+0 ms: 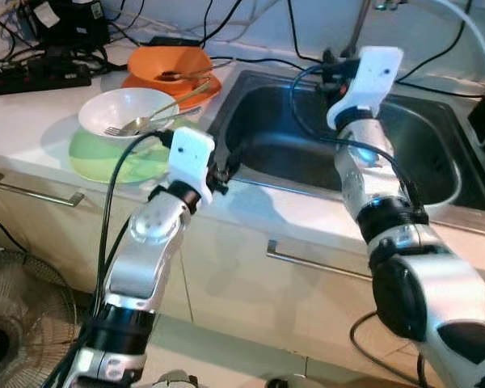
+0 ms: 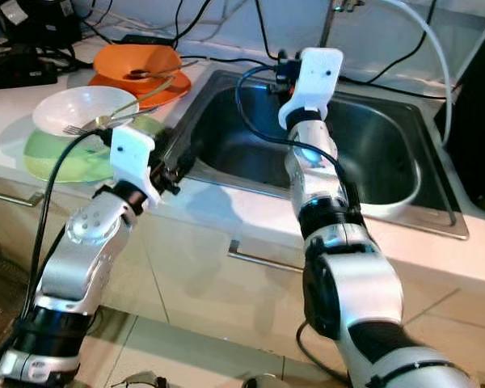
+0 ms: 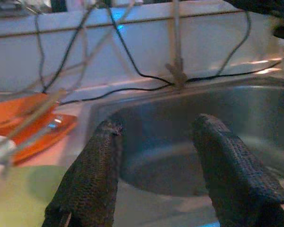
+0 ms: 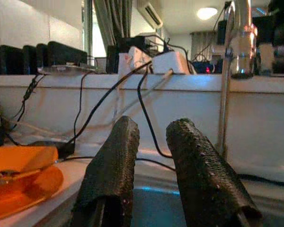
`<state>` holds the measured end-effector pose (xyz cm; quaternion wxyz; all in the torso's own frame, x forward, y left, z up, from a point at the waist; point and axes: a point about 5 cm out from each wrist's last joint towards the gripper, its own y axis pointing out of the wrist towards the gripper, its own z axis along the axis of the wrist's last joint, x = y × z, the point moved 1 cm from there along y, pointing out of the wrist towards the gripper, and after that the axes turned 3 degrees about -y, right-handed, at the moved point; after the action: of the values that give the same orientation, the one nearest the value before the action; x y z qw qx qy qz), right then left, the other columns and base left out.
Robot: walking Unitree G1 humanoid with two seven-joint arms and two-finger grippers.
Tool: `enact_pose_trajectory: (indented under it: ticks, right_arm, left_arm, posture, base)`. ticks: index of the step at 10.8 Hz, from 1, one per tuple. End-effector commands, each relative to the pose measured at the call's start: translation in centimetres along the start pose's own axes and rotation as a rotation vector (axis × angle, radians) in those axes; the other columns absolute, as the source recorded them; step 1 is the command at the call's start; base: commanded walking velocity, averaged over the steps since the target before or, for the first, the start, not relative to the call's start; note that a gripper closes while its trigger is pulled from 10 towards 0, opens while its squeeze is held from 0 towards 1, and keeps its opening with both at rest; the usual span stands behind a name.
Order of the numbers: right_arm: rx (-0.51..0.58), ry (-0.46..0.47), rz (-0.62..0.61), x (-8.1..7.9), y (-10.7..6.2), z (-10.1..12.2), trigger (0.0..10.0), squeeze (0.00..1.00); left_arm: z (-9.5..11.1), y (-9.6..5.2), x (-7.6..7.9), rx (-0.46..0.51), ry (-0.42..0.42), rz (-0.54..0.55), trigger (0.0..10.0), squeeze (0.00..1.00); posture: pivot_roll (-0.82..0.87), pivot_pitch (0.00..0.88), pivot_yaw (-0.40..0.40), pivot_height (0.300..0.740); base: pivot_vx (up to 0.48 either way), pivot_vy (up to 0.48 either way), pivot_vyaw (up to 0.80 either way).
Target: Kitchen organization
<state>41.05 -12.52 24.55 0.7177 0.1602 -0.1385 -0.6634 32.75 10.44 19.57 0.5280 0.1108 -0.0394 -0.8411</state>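
Kitchen tabletop (image 1: 32, 121): my left fingers (image 3: 92, 179) spread wide, empty, at sink (image 1: 323, 149) rim; right fingers (image 4: 120, 165) narrowly parted, empty. Risk: snagging loose cables (image 1: 250, 61), toppling stacked bowls (image 1: 125, 113).

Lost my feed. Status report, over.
Left gripper open, empty, at sink front edge. Right gripper open, empty, over sink. White bowl and orange bowl untouched on counter. Cables behind sink.

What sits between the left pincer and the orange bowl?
In the left eye view, the white bowl with a fork, stacked on the green plate, lies between the left pincer and the orange bowl.
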Motion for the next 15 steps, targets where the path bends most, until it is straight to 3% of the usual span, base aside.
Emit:
enact_pose_trajectory:
  ticks: [1, 2, 3, 4, 8, 9, 10, 15]
  right_arm:
    - [0.018, 0.018, -0.003, 0.2, -0.3, 0.3, 10.0, 0.00]
    - [0.028, 0.056, 0.008, 0.0, -1.8, 0.1, 10.0, 0.00]
    - [0.027, 0.061, 0.016, -0.2, -2.6, -0.1, 10.0, 0.00]
    - [0.004, 0.058, 0.024, -0.5, -4.9, -0.8, 10.0, 0.00]
    - [-0.074, 0.118, 0.010, -1.3, -7.9, -0.7, 10.0, 0.00]
    - [-0.090, 0.126, 0.010, -1.6, -8.2, -0.7, 10.0, 0.00]
    - [-0.113, 0.144, 0.012, -2.1, -8.6, -0.8, 10.0, 0.00]
    - [-0.138, 0.160, -0.005, -2.0, -8.9, -0.7, 10.0, 0.00]
  left_arm:
    - [0.6, 0.4, -0.2, 0.018, 0.040, 0.010, 10.0, 0.00]
    - [1.6, 0.9, -0.7, 0.021, 0.159, 0.013, 10.0, 0.00]
    - [2.0, 1.1, -1.0, 0.024, 0.215, 0.013, 10.0, 0.00]
    - [2.9, 1.7, -1.4, 0.030, 0.317, 0.007, 10.0, 0.00]
    - [2.9, 2.6, -2.0, -0.046, 0.572, -0.010, 10.0, 0.00]
    - [2.6, 2.9, -2.4, -0.073, 0.609, 0.005, 10.0, 0.00]
    - [2.2, 4.0, -3.5, -0.138, 0.713, 0.053, 10.0, 0.00]
    - [2.2, 5.3, -5.0, -0.214, 0.802, 0.106, 10.0, 0.00]
  posture:
    - [0.02, 0.046, -0.073, 0.719]
    - [0.02, 0.050, -0.075, 0.719]
    - [0.02, 0.051, -0.074, 0.719]
    - [0.01, 0.051, -0.073, 0.719]
    - [0.00, 0.030, -0.054, 0.719]
    - [0.00, 0.027, -0.053, 0.719]
    - [0.00, 0.025, -0.052, 0.719]
    - [0.00, 0.025, -0.045, 0.719]
  base:
    - [0.000, 0.000, 0.00]
    - [0.000, 0.000, 0.00]
    - [0.000, 0.000, 0.00]
    - [0.000, 0.000, 0.00]
    - [0.000, 0.000, 0.00]
    - [0.000, 0.000, 0.00]
    - [0.000, 0.000, 0.00]
    - [0.000, 0.000, 0.00]
